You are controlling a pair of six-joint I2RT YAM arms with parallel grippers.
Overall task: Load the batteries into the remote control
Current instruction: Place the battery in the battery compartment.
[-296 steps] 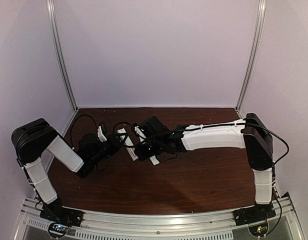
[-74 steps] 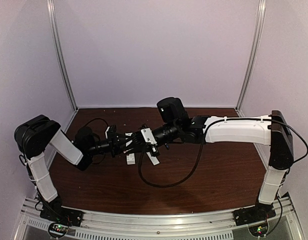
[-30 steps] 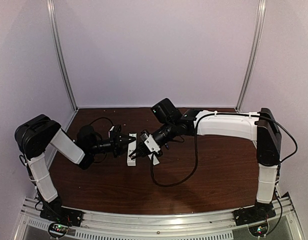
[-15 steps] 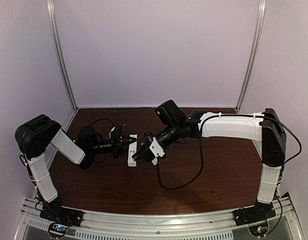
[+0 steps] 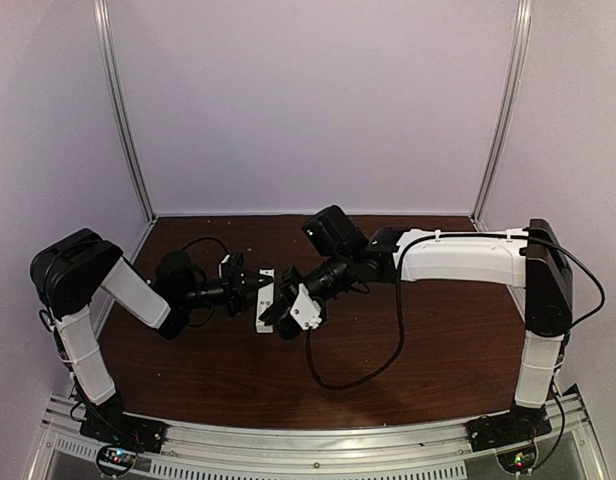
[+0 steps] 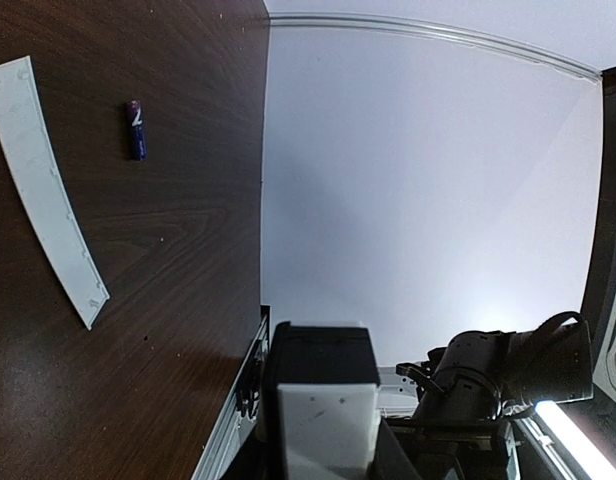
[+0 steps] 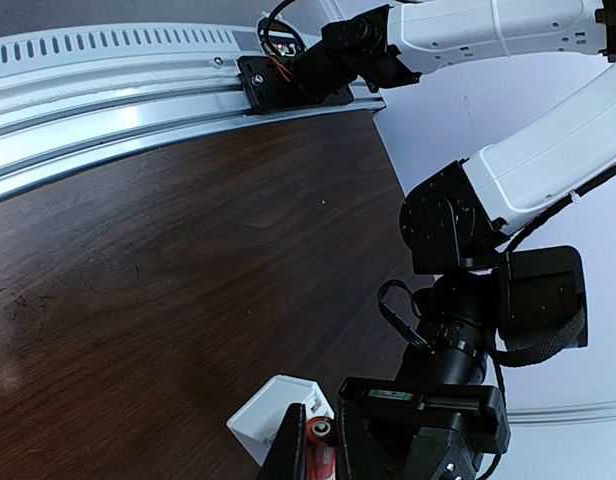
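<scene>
Your right gripper (image 7: 316,462), pinching red-orange cylindrical battery (image 7: 319,440), is beside slim white plastic remote bar (image 7: 271,418), which is clamped in left gripper (image 5: 252,292). Insertion likely next. Dark blue-purple battery (image 6: 136,128) waits on table (image 6: 168,300).

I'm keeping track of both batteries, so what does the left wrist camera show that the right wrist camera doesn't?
Only the left wrist view: the dark blue battery lying on the table, near the white cover strip. Only the right wrist view: the red-orange battery pinched in the right hand, right by one end of the remote control, plus the metal rail. Both: the remote control and the wooden table.
</scene>
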